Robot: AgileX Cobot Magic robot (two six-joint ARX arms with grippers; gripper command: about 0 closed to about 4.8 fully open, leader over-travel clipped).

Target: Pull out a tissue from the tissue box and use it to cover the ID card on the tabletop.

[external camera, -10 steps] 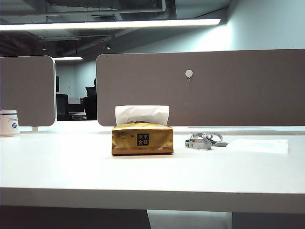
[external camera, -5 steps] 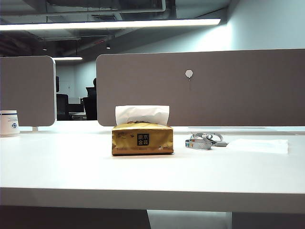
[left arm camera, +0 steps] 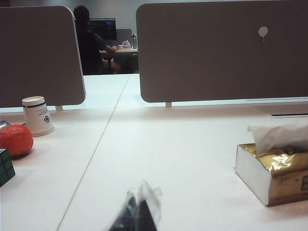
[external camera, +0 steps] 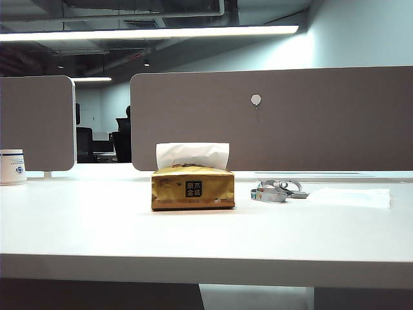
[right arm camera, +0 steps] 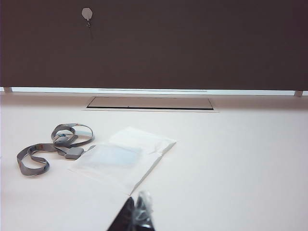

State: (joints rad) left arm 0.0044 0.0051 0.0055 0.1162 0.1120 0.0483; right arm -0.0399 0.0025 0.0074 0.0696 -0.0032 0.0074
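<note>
Open tabletop around tissue box

The tissue box sits mid-table. The lanyard lies at its three o'clock. The tissue lies beyond it, over the ID card.

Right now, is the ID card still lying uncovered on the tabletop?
No, in the right wrist view the tissue lies spread over the ID card, only its lanyard sticking out.

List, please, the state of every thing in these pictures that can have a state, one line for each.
tissue box: flat on the tabletop, white tuft sticking up.
tissue: spread over the ID card.
ID card: covered, faintly showing through.
lanyard: coiled, uncovered.
cup: upside down.
left pincer: shut, holding nothing.
right pincer: shut, holding nothing.
</note>
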